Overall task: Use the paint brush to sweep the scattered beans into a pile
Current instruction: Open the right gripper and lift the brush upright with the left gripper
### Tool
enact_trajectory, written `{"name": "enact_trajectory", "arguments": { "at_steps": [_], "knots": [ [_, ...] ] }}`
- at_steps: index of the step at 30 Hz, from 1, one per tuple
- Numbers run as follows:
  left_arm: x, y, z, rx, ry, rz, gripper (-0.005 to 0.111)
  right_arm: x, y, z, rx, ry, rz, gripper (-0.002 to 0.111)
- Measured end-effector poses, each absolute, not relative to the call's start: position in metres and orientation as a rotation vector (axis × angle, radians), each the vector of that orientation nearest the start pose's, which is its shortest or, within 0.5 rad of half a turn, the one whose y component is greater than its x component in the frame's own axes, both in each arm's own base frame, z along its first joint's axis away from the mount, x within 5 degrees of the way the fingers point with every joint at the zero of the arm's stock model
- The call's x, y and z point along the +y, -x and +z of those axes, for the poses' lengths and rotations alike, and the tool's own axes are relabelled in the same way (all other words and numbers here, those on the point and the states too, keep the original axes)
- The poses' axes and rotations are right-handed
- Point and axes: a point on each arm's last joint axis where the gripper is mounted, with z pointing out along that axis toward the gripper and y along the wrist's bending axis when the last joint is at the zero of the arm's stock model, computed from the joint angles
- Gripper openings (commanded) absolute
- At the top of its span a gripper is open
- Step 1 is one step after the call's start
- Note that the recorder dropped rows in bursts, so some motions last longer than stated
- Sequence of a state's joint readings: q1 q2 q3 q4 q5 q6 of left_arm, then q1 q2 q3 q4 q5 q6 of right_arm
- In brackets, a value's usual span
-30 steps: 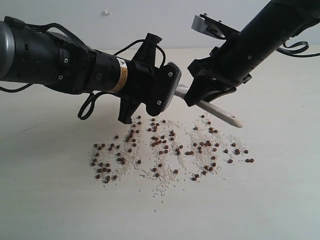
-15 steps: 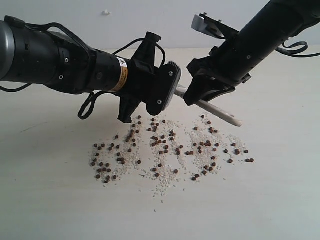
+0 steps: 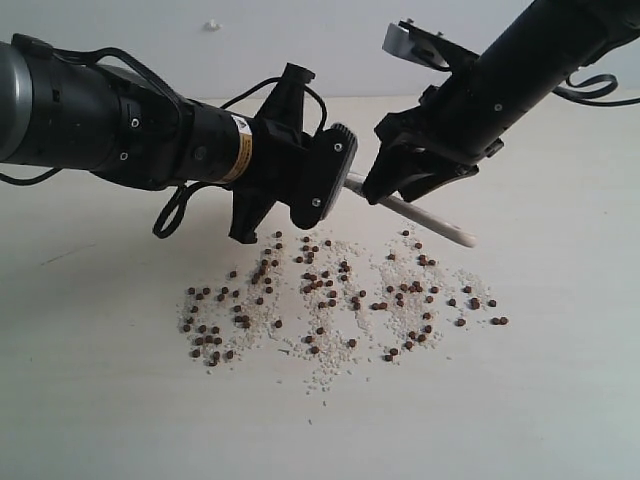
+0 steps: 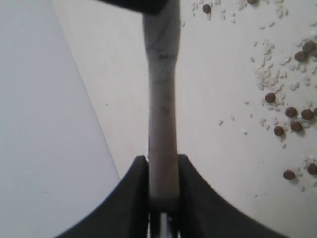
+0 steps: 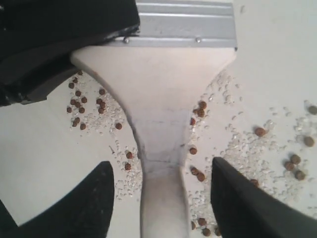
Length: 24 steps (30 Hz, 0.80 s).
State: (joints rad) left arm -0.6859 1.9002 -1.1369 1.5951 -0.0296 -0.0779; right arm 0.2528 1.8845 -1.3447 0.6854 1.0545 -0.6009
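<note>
The paint brush [image 3: 425,217] hangs above the table, its pale handle sloping down to the right. My left gripper [image 3: 335,185] is shut on it near the head, with the wood pinched between the black fingers [image 4: 138,181]. My right gripper [image 3: 400,185] is open around the handle [image 5: 161,198], with a gap on each side. The silver ferrule [image 5: 184,25] shows; the bristles are hidden. The beans [image 3: 318,284] lie in three loose patches with whitish crumbs under both grippers. No pile is in view. More beans [image 4: 292,112] [image 5: 295,159] show in the wrist views.
The pale table [image 3: 560,400] runs bare in front of and beside the bean patches. A white wall [image 3: 250,40] rises behind the table's far edge. Both black arms cross above the back of the spread.
My right gripper has opened off the brush handle. The brush has shifted slightly sideways with the left gripper, which still holds it. The beans have not moved.
</note>
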Motion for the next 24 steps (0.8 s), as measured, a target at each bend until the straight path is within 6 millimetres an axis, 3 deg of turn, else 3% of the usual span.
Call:
{"name": "enact_trajectory", "arguments": {
  "at_steps": [7, 11, 15, 19, 21, 24],
  "knots": [
    [-0.26, -0.315, 0.181, 1.065, -2.013, 0.393, 0.0, 0.128, -0.354, 0.255, 2.732, 0.723, 0.576, 0.052],
    [-0.26, -0.315, 0.181, 1.164, -1.949, 0.345, 0.0, 0.116, -0.349, 0.29, 2.641, 0.671, 0.415, 0.041],
    [-0.26, -0.315, 0.181, 1.315, -1.838, 0.26, 0.0, 0.099, -0.337, 0.336, 2.466, 0.533, 0.361, 0.025],
    [-0.259, -0.314, 0.186, 1.455, -1.7, 0.138, 0.0, 0.08, -0.313, 0.366, 2.301, 0.401, 0.319, 0.006],
    [-0.254, -0.315, 0.198, 1.544, -1.568, -0.046, 0.0, 0.073, -0.287, 0.381, 2.185, 0.346, 0.307, 0.0],
    [-0.246, -0.315, 0.212, 1.591, -1.473, -0.265, 0.0, 0.067, -0.263, 0.382, 2.102, 0.302, 0.298, 0.0]
  ]
}}
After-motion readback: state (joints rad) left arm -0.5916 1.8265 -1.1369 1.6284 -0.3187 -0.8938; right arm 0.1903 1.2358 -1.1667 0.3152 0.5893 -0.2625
